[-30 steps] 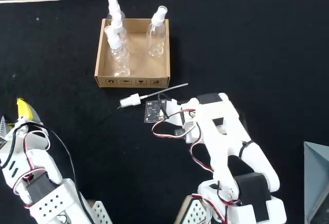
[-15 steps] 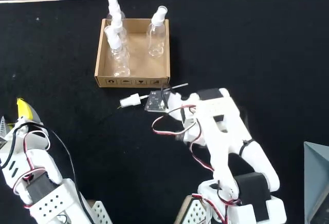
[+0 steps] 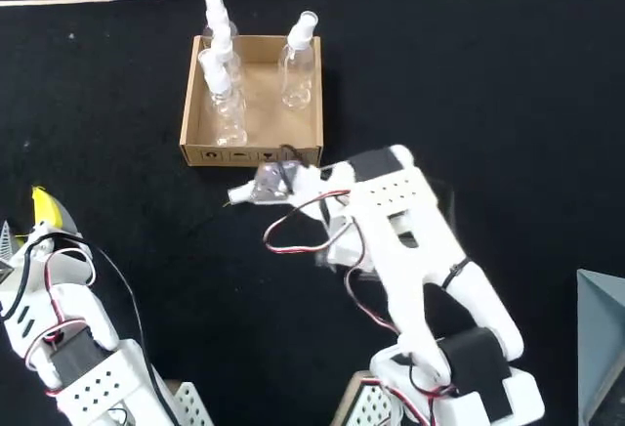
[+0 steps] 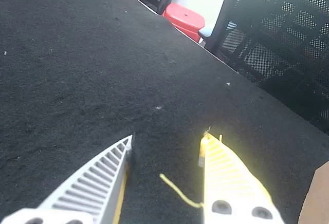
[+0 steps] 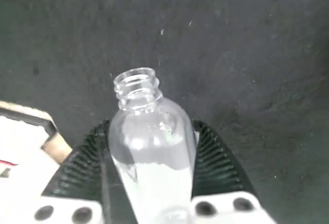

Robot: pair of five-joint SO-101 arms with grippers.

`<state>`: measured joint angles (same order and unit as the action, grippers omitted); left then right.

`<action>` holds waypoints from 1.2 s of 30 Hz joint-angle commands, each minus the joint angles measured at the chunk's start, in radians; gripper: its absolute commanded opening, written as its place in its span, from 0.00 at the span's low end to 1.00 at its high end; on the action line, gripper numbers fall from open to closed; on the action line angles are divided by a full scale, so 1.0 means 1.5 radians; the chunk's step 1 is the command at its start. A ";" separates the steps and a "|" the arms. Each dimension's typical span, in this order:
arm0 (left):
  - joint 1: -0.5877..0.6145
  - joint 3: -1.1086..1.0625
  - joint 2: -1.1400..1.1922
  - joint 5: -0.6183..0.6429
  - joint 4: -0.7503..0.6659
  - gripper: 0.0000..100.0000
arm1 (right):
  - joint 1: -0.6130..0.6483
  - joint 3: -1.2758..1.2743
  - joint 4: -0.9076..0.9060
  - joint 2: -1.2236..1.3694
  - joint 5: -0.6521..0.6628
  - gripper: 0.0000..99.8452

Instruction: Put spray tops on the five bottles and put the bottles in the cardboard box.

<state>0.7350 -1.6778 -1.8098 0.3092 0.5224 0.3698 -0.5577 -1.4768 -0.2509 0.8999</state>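
Your right claw (image 5: pixel 151 126) pinches the uncapped bottle (image 5: pixel 150 149) by its body, leaving the neck free, likely so a top can go on. The loose spray top (image 3: pixel 244 192) lies on the counter (image 3: pixel 488 104) just left of that claw, on the near side of the cardboard box (image 3: pixel 252 154), where capped bottles stand. Your left claw (image 4: pixel 167 141) sits spread at near left, holding nothing.

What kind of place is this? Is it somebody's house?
Probably a robot lab or workshop, not a house. A white left arm and right arm sit at a black table with a cardboard box of spray bottles, and red seats and a black mesh panel stand beyond it.
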 commanded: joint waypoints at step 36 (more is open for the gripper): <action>-0.003 -0.015 -0.007 -0.003 0.005 0.20 | 0.047 0.155 -0.060 -0.144 -0.298 0.01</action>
<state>0.7350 -1.6778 -1.8098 0.3092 0.5224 0.4849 -0.3844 -1.5643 -0.3936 0.4641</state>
